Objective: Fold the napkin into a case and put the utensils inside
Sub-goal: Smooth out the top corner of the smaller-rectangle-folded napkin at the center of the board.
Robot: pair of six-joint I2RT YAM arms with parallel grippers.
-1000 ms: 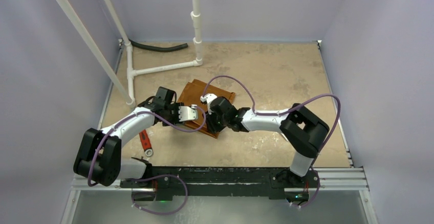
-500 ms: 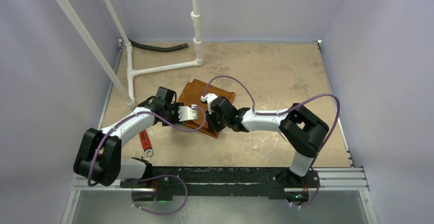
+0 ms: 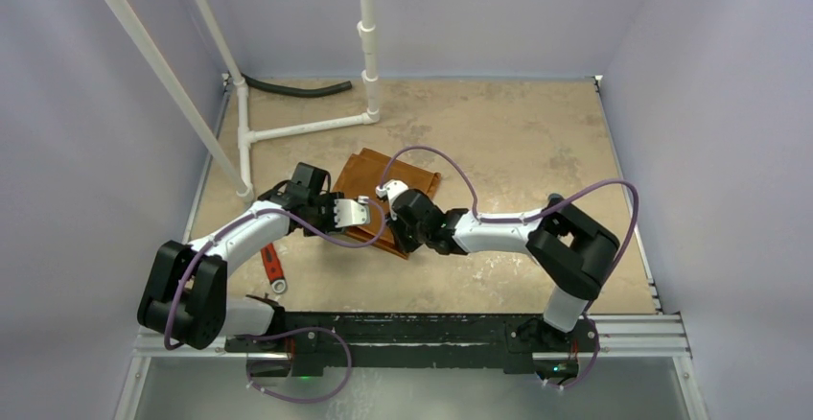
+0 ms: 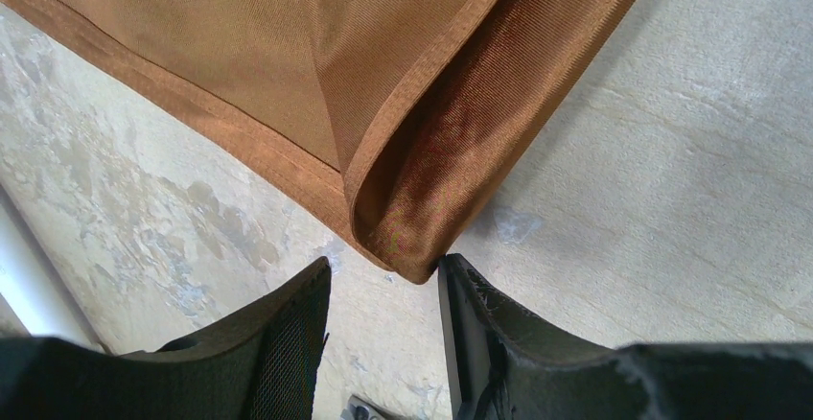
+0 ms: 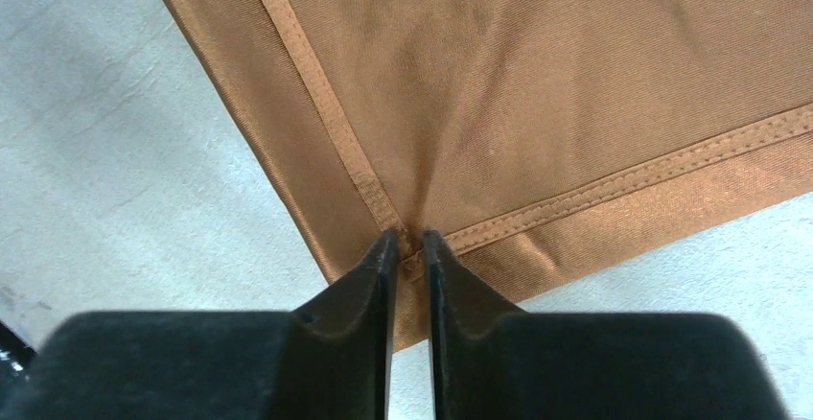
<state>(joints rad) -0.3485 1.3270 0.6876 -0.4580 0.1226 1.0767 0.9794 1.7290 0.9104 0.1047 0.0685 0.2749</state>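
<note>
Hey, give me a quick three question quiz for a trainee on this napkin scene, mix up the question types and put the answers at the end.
1. True or false: the left gripper is clamped shut on the napkin.
2. Pick one: what is pinched in the right gripper? A, a hemmed corner of the napkin. B, a sponge. C, nothing at all.
3. Fill in the gap: the red-handled tool lies beside the ____ arm.

Key: 1 false, its jaws stand apart with the folded corner just ahead of them. 2 C. 3 left.
</note>
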